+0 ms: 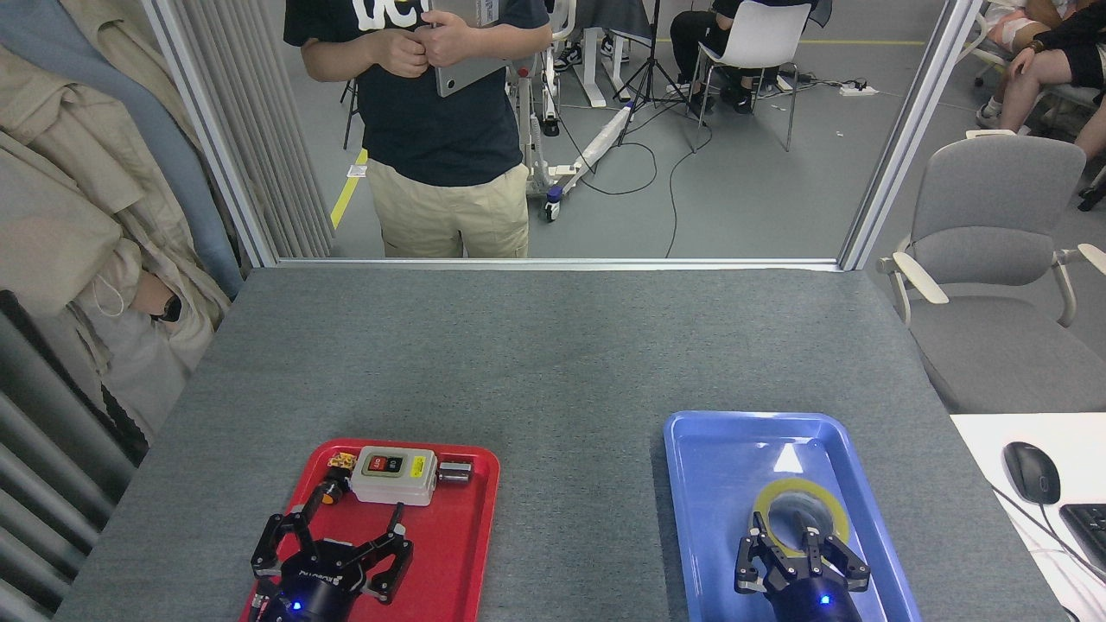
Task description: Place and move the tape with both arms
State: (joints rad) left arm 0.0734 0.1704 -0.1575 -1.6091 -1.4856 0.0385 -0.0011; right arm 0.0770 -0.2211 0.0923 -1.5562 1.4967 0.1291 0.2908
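The yellow tape (pixel 828 503) lies low and nearly flat in the blue tray (pixel 717 466) at the front right. My right gripper (pixel 799 542) is at the roll's near rim. One finger reaches into the hole and the others stand outside, so it looks shut on the tape. Over the near part of the red tray (pixel 471 536) at the front left, my left gripper (pixel 341 534) is open with its fingers spread and nothing between them.
At the back of the red tray sit a beige switch box (pixel 396 473), an orange button part (pixel 327 495) and a small metal piece (pixel 455 471). A person (pixel 441 130) stands beyond the table's far edge. At the right are a grey chair (pixel 994 259) and a white desk with a mouse (pixel 1031 471).
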